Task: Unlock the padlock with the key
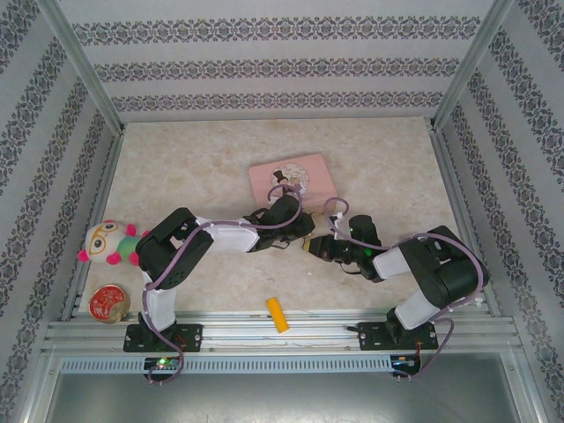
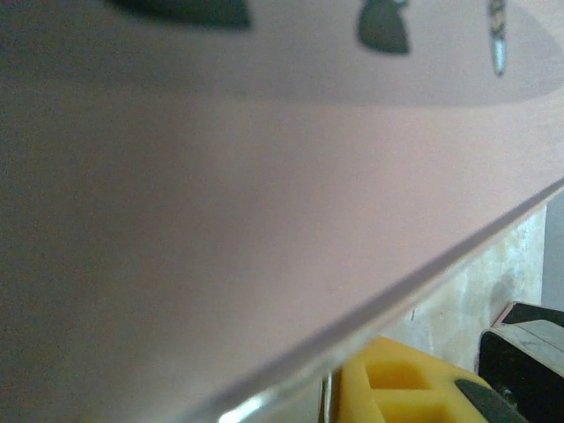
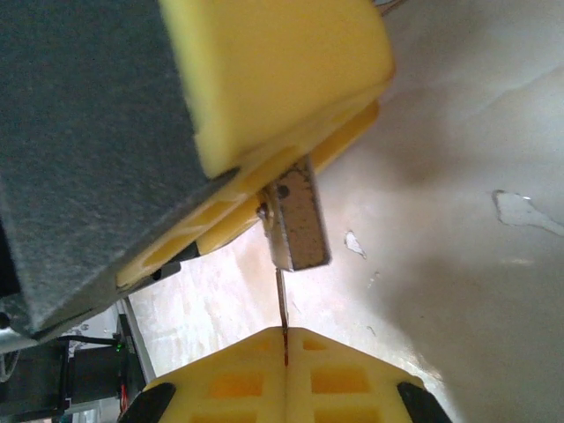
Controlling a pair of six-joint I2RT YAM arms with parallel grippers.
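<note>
Far left on the worktop (image 1: 194, 167) sits a plush toy (image 1: 107, 243), well apart from the work. My left jaws, set narrow, clamp the padlock (image 3: 298, 222) just in front of the tin (image 1: 293, 179), with its lower end turned toward my right arm. My right jaws are pinched fully together on the key (image 3: 282, 308). Its tip meets the padlock's underside, but I cannot tell whether it has entered the keyhole. I judge the step in hand is insertion. Next calls for a straight push along the key's line, then a twist, with the left grip firm.
</note>
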